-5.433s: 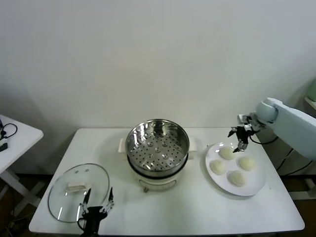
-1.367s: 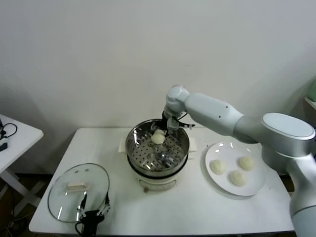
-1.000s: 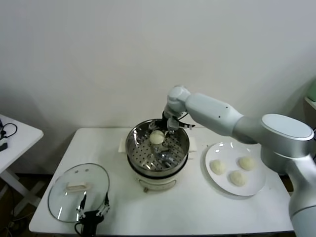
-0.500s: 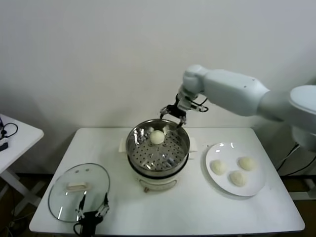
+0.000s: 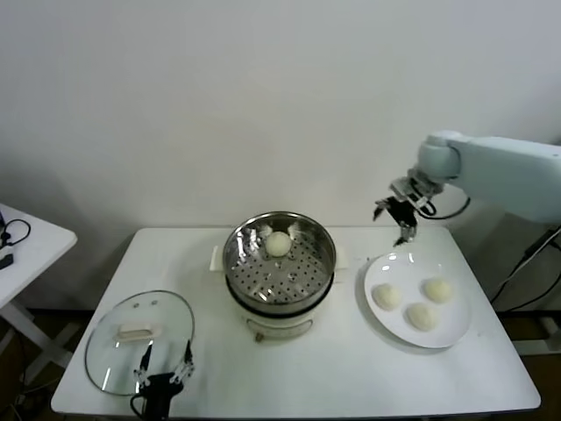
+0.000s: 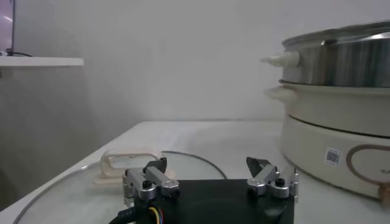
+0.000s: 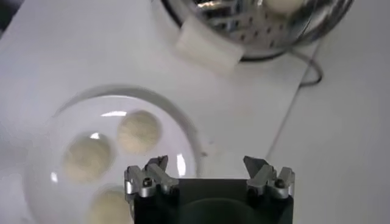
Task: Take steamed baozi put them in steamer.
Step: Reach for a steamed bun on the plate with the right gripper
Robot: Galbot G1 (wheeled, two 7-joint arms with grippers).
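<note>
Against a plain white wall, the white tabletop [image 5: 351, 368] carries steamer [image 5: 280, 263], plate [image 5: 456, 329] and glass lid [image 5: 140, 338]; both grippers, right gripper [image 5: 396, 219] and left gripper [image 5: 164, 375], have their fingers spread and hold nothing.

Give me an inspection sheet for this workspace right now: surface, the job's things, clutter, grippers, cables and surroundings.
Surface: white table, nothing spilled.
Job's things: one baozi lies in the steamer, toward its back wall; three baozi sit on the plate, to the steamer's right.
Clutter: glass lid lies flat at the table's front left.
Grippers: right gripper open and empty, in the air above the plate's far edge; left gripper open and empty, parked low at the lid's near edge.
Cables: a cord runs from the steamer to the table's back edge; a black cable lies on the side table.
Surroundings: plain white wall behind; side table to the left.
</note>
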